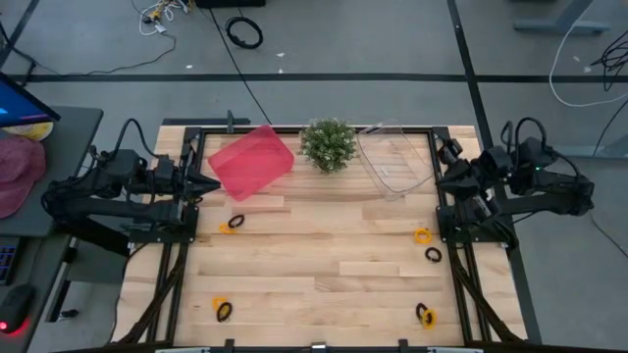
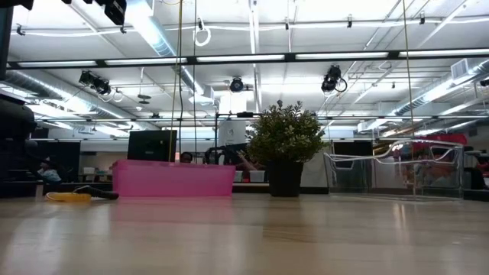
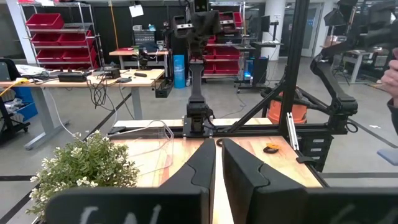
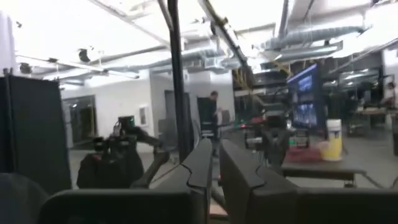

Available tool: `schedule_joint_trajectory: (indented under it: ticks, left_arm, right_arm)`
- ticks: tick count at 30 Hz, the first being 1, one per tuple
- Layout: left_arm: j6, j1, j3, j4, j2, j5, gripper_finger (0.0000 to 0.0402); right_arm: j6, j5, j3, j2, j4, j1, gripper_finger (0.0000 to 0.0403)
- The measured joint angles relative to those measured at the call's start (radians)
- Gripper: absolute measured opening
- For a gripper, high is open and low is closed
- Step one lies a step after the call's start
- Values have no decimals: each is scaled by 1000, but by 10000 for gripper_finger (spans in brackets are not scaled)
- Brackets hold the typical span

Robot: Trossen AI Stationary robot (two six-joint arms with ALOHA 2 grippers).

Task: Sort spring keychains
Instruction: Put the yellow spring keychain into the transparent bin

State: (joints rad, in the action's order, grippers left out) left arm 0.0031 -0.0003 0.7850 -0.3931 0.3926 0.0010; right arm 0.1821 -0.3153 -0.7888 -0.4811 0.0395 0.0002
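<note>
High view: left arm still at table edge, right arm moving. Left gripper (image 1: 211, 184) pointing inward, clenched, empty; nearest keychain pair (image 1: 232, 225) lying just in front-right of it. Right gripper (image 1: 440, 183) clenched, empty; keychains (image 1: 423, 235) sitting nearer the front edge. More pairs lying at the front corners (image 1: 223, 310).

Low view: pink bin (image 2: 173, 180), clear bin (image 2: 397, 172) flanking the plant (image 2: 284, 145).

Wrist views: fingers (image 3: 202, 165) nearly touching in both.

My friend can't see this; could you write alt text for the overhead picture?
Small orange and black spring keychains lie scattered on a wooden table. A pink bin, potted plant and clear bin line its far edge, between two robot arms.
</note>
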Motion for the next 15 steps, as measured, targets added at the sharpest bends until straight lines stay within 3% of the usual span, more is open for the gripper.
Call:
schedule_joint_trajectory:
  ticks: [9, 15]
  left_arm:
    - [0, 0, 0, 0, 0, 0, 30]
    - [0, 0, 0, 0, 0, 0, 30]
  right_arm:
    - [-8, 7, -196, -147, -316, 24, 36]
    - [21, 134, -269, -250, -422, 79, 36]
